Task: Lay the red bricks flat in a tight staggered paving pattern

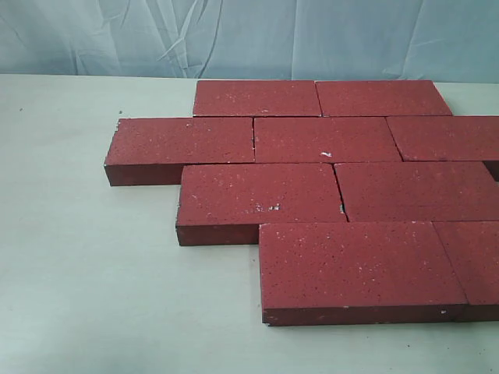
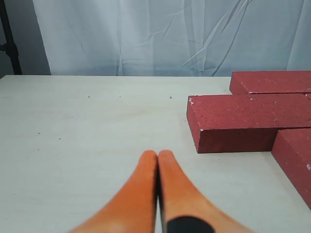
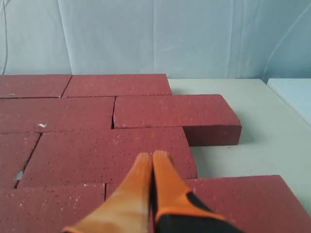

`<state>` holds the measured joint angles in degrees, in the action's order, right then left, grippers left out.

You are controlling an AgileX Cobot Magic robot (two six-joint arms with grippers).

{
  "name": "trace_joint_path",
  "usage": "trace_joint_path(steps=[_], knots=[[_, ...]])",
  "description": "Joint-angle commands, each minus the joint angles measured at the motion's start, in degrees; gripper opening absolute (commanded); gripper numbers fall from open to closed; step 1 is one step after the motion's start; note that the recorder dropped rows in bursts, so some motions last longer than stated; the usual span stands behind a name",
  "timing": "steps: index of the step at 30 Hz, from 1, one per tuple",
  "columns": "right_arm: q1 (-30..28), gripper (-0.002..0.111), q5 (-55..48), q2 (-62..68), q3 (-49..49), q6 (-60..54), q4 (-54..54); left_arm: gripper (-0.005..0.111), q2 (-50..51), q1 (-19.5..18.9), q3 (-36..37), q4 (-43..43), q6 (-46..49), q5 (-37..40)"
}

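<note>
While my left gripper (image 2: pixel 158 155) hangs over the table (image 2: pixel 87 126), fingers pressed together, I note the red bricks (image 1: pixel 327 139) flat in four staggered rows at centre-right — long axes left-to-right — right gripper (image 3: pixel 152 156) likewise closed above them.

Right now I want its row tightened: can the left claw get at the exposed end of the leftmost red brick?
Probably yes. The left claw is shut above bare table, and the leftmost red brick shows its end toward it, nothing between them.
</note>
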<state>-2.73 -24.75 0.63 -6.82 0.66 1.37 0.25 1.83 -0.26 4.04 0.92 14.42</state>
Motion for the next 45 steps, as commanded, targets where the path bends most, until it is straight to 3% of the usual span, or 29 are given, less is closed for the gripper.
trace_joint_path(steps=[1, 45], knots=[[-0.2, -0.001, 1.6, -0.6, 3.6, -0.2, 0.1, 0.0, -0.2, 0.0, 0.3, -0.3, -0.4, -0.3], [1.6, -0.001, 4.8, -0.6, 6.8, -0.2, -3.2, 0.0, -0.2, 0.0, 0.3, -1.3, -0.4, -0.3]])
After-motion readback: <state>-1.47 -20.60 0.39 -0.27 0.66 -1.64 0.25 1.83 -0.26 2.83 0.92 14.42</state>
